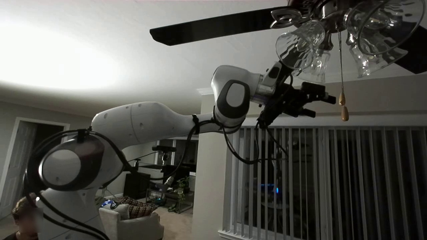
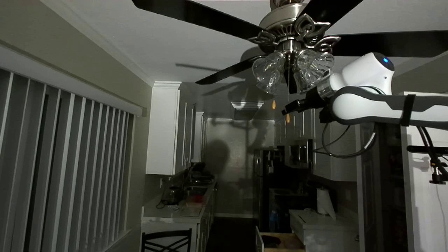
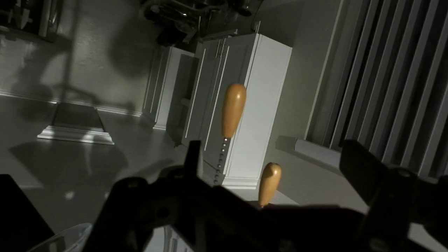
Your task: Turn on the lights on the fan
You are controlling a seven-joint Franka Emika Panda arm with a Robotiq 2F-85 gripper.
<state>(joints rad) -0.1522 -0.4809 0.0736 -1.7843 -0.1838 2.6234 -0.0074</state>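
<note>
The ceiling fan (image 1: 332, 15) (image 2: 285, 21) has dark blades and clear glass light shades (image 1: 302, 43) (image 2: 313, 66). Its bulbs look unlit. Two pull chains hang from it with wooden handles, a higher handle (image 1: 342, 99) (image 2: 273, 104) and a lower handle (image 1: 345, 114) (image 2: 288, 118). My gripper (image 1: 322, 106) (image 2: 285, 110) is open and empty, below the shades and close to the handles. In the wrist view the fingers (image 3: 271, 148) stand wide apart. One handle (image 3: 270, 184) shows between them, and the other handle (image 3: 233, 110) shows further up. I cannot tell their exact depth.
The glass shades and a fan blade (image 1: 217, 26) are close above my wrist. Window blinds (image 1: 333, 180) (image 2: 70, 157) hang along a wall. White cabinets (image 2: 162, 129) (image 3: 266, 105) stand in the background. A cable loop (image 1: 243, 160) hangs under my wrist. A person (image 1: 26, 216) is at the lower left.
</note>
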